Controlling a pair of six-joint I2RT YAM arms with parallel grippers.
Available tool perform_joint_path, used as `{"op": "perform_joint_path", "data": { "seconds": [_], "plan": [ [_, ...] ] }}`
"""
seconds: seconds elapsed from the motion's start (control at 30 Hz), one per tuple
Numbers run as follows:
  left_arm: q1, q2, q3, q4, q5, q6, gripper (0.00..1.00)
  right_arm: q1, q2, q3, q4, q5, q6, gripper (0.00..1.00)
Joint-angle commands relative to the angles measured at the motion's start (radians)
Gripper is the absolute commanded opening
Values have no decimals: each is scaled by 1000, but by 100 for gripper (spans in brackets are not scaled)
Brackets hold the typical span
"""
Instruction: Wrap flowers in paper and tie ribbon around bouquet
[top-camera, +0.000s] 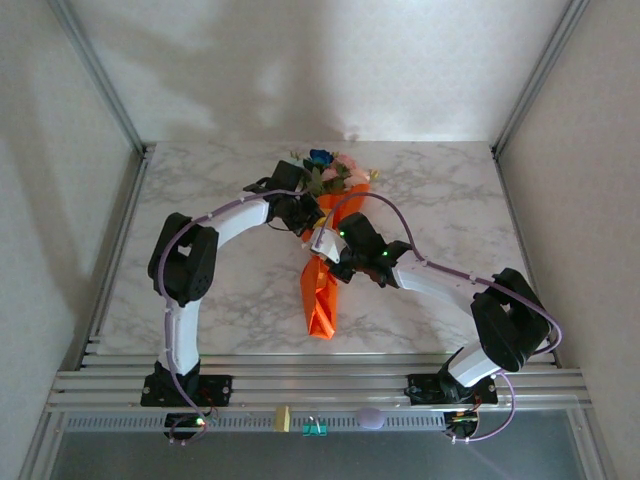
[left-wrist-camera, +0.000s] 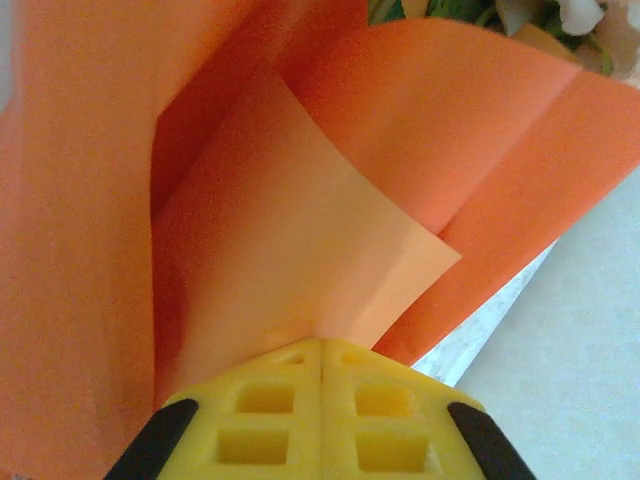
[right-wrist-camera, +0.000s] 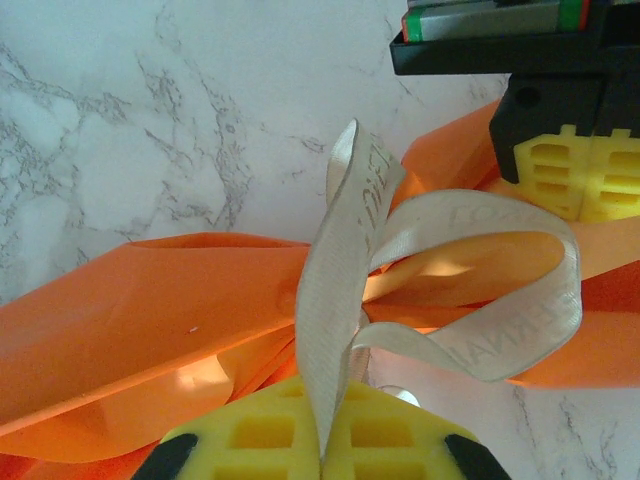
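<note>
Both grippers closed at the middle of the bouquet (top-camera: 322, 250) on the marble table (top-camera: 200, 200).
The bouquet lies at mid-table. Its flowers (top-camera: 330, 170), pink, white and blue, are at the far end, and the narrow tip of the orange paper (top-camera: 320, 295) points to the near edge. The left gripper (left-wrist-camera: 322, 345) reaches in from the left, its yellow fingers pressed together on a fold of the paper just near of the blooms. The right gripper (right-wrist-camera: 325, 395), coming from the right, pinches one strand of the cream ribbon (right-wrist-camera: 470, 345), which loops loosely over the paper cone. The two grippers sit just beside each other.
</note>
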Motion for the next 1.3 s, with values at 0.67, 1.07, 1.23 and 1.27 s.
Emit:
{"op": "perform_joint_path", "data": {
  "seconds": [0.67,1.07,1.23,1.27],
  "plan": [
    [-32,-26,24,-192,11,229,0,9,27,17,19,-6,13,0],
    [-49,-29,3,-226,60,290,0,9,43,34,39,23,12,0],
    [-45,-26,11,-278,113,341,0,6,74,56,64,59,22,0],
    [-44,-26,9,-283,129,346,0,5,78,62,67,63,23,0]
  ]
}}
